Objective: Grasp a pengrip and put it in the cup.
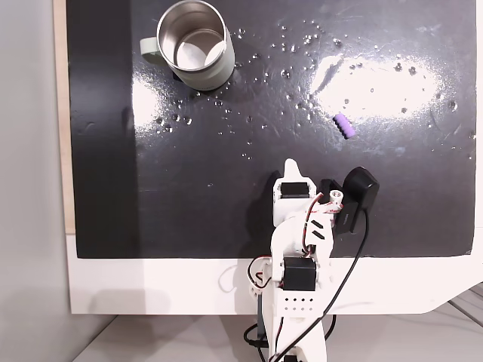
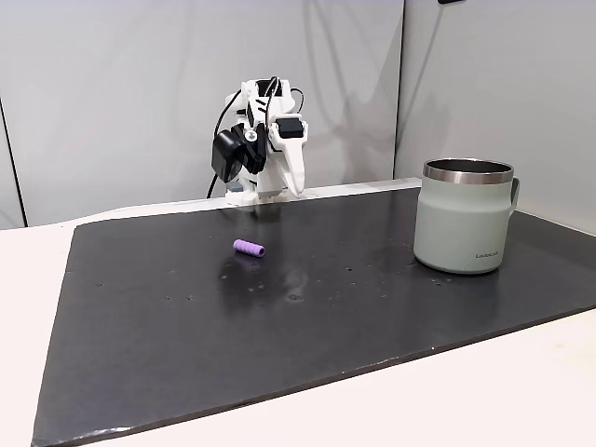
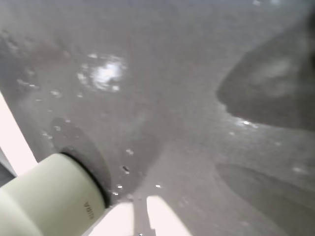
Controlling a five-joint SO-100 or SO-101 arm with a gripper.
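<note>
A purple ribbed pengrip (image 1: 344, 126) is seen on the glossy black mat (image 1: 226, 196); on it, a pale grey-green cup (image 2: 463, 217) (steel-lined) and a white arm (image 1: 298, 249).

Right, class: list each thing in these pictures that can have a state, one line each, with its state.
pengrip: lying on its side on the black mat, untouched, apart from the mug.
cup: upright, empty, handle to the left in this fixed view.
hand: raised, tucked back near the arm's base, holding nothing; open or shut cannot be told.
black mat: flat, glossy.
</note>
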